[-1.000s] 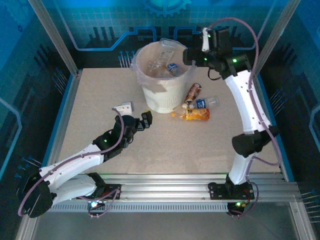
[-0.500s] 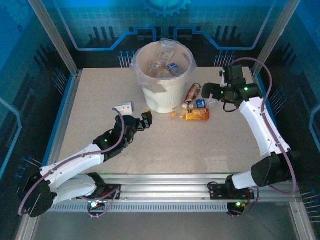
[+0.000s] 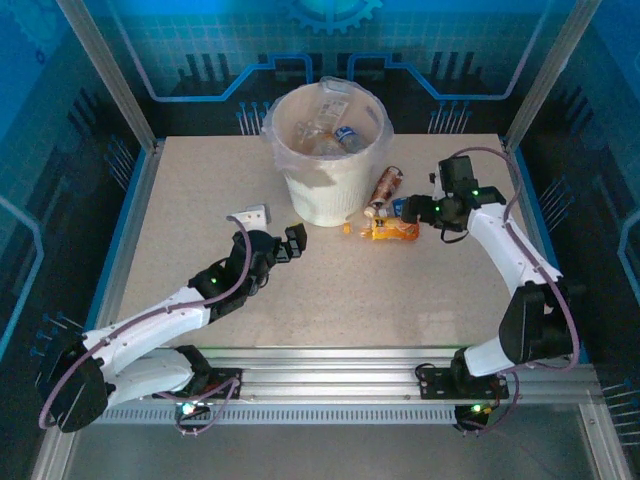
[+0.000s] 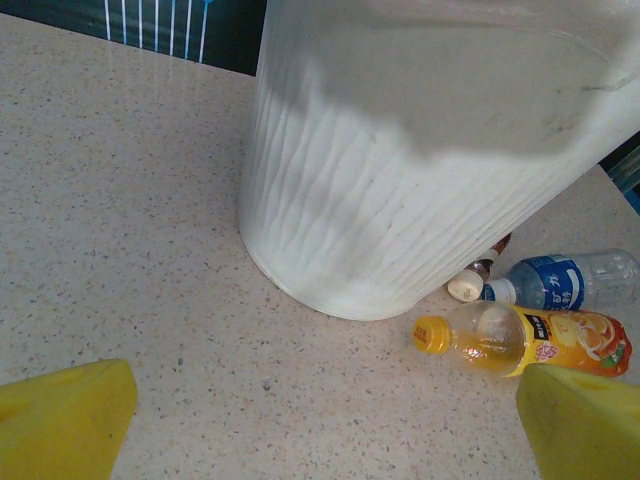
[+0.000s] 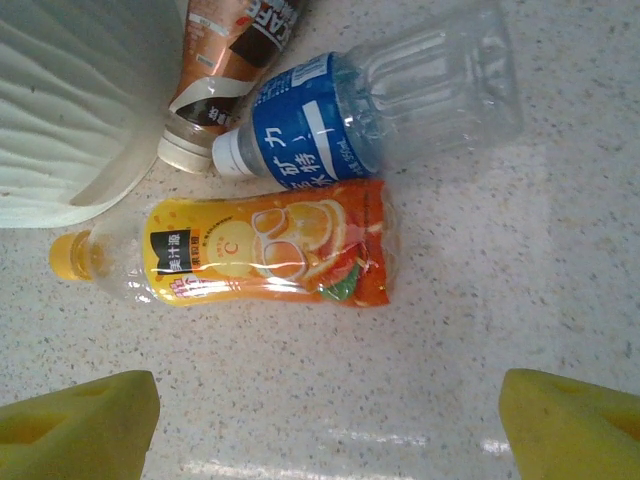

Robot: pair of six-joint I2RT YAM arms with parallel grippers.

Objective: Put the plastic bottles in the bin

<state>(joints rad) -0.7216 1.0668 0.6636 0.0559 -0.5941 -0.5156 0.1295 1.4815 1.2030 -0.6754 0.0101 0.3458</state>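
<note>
White bin (image 3: 330,195), maybe bottles (image 3: 343,136) inside, brown bottle (image 5: 225,60), blue bottle (image 5: 370,105), orange bottle (image 5: 270,255) lying beside it, right gripper (image 5: 330,420) wide open by them, empty, left gripper (image 4: 325,420) wide open, empty.

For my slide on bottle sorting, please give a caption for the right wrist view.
Open right gripper facing the orange-label bottle, blue-label bottle and brown-label bottle lying by the white bin.

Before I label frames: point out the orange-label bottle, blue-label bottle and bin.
orange-label bottle (image 5: 270,250): right wrist view, on its label.
blue-label bottle (image 5: 305,125): right wrist view, on its label.
bin (image 4: 380,200): left wrist view, side wall.
</note>
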